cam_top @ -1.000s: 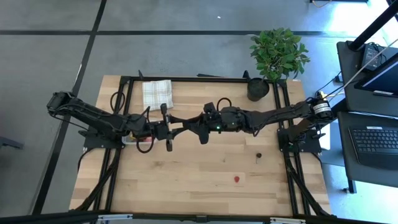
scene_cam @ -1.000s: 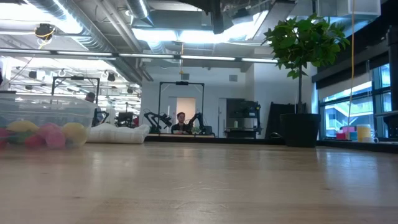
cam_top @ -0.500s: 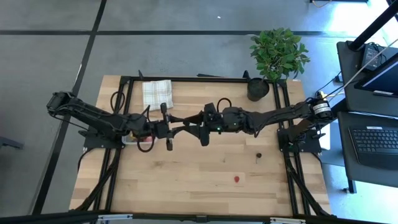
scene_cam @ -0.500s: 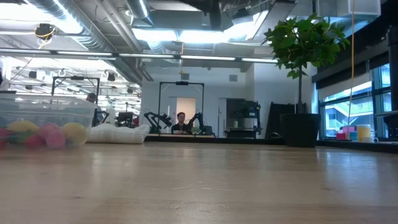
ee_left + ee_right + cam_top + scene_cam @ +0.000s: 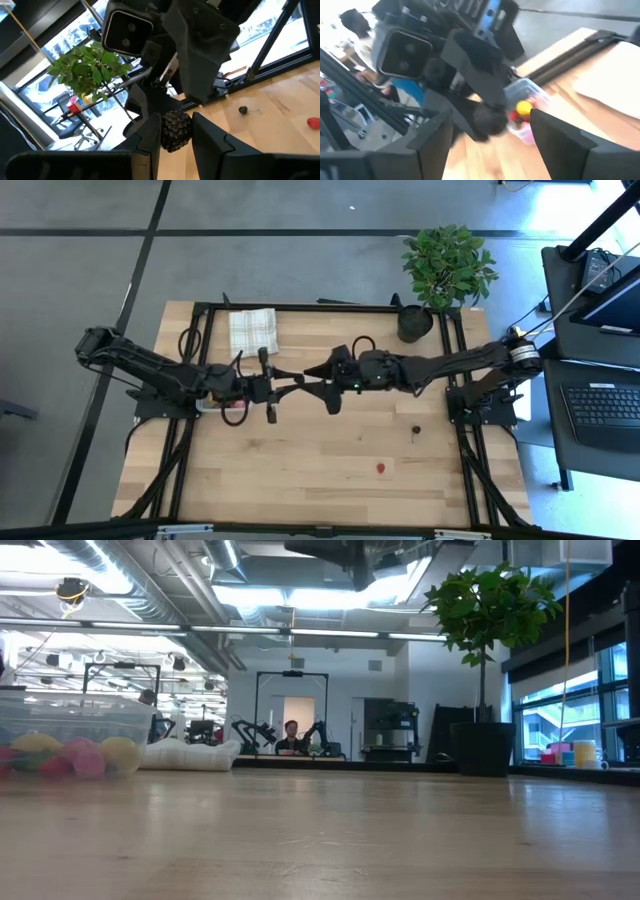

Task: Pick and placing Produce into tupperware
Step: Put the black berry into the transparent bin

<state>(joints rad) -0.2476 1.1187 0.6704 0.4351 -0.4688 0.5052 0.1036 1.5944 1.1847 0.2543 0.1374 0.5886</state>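
A small dark bumpy berry [image 5: 175, 131] of the produce hangs high above the middle of the table, with my left gripper [image 5: 298, 379] shut on it. My right gripper [image 5: 322, 383] faces it from the table's right, open, one finger on either side of the berry [image 5: 487, 120] without touching it. The clear tupperware [image 5: 70, 735] stands on the table's left part with yellow and pink pieces inside; the right wrist view shows the tupperware [image 5: 525, 95] beyond the left gripper. A dark cherry [image 5: 416, 430] and a red piece [image 5: 381, 469] lie on the boards. My left gripper pinches the berry's two opposite sides [image 5: 164, 135] between its two fingers, at their free ends. The fingers [image 5: 210, 142] reach level from the table's left. The berry is lifted clear, high above the boards.
A folded checked cloth [image 5: 252, 330] lies at the far left of the table. A potted plant [image 5: 447, 265] in a black pot [image 5: 415, 322] stands at the far right corner. Black frame rails run along both sides. The near half of the boards holds only the two loose pieces.
My right gripper has opened wider around the left fingertips and has rolled a little. Both arms have kept their place above the table's middle, and the berry has stayed at the same height.
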